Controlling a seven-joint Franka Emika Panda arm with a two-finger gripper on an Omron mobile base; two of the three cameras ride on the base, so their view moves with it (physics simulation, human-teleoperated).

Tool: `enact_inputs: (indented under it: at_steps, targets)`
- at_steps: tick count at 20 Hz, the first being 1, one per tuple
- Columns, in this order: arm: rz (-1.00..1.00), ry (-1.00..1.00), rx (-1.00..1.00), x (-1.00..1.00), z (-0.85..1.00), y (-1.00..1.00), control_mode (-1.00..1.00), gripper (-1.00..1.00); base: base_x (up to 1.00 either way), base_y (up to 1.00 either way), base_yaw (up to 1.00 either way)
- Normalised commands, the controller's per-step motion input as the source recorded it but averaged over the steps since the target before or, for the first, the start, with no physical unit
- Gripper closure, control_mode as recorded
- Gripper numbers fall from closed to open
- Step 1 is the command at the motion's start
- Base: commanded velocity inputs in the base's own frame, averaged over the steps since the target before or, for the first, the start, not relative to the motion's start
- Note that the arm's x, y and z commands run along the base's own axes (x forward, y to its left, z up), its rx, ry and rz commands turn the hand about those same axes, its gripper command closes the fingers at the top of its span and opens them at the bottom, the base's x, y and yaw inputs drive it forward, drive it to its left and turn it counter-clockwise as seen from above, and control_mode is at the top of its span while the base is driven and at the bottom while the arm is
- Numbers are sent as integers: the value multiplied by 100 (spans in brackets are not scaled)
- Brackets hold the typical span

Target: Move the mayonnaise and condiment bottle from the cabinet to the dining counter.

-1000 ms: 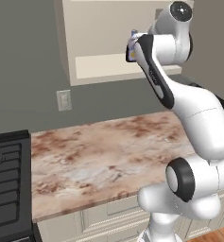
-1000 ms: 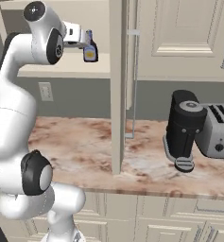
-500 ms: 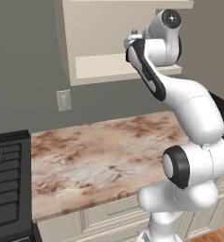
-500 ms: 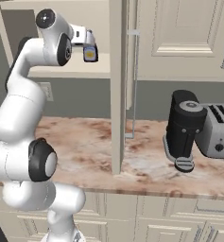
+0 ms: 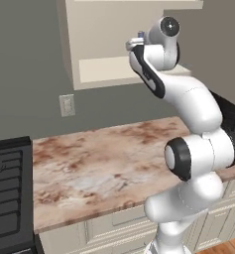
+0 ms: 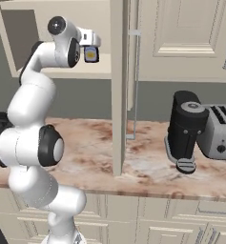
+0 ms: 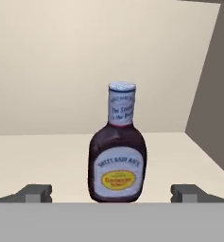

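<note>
The condiment bottle is standing upright on the cabinet shelf, about midway back and toward the right wall. The gripper is facing it with its tips spread wide either side, gripping nothing. Judging by this, the reach-in is underway; next comes advancing and closing around the bottle's body.

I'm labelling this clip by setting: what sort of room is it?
A home kitchen, rendered: a black stovetop beside the brown-marbled stone counter, a silver toaster, and a dark brown sauce bottle in the cream wall cabinet.
</note>
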Motion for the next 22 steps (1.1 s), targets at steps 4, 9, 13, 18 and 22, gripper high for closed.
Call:
enact_inputs:
  at_steps: [4, 9, 13, 18, 22]
  targets:
    - [0, 1, 0, 46, 0, 0, -100, -100, 0, 0, 0]
    - [0, 0, 0, 37, 0, 0, -100, -100, 0, 0, 0]
    - [0, 0, 0, 34, 0, 0, -100, -100, 0, 0, 0]
    - [0, 0, 0, 34, -3, 0, -100, -100, 0, 0, 0]
    - [0, 0, 0, 28, -9, 0, -100, -100, 0, 0, 0]
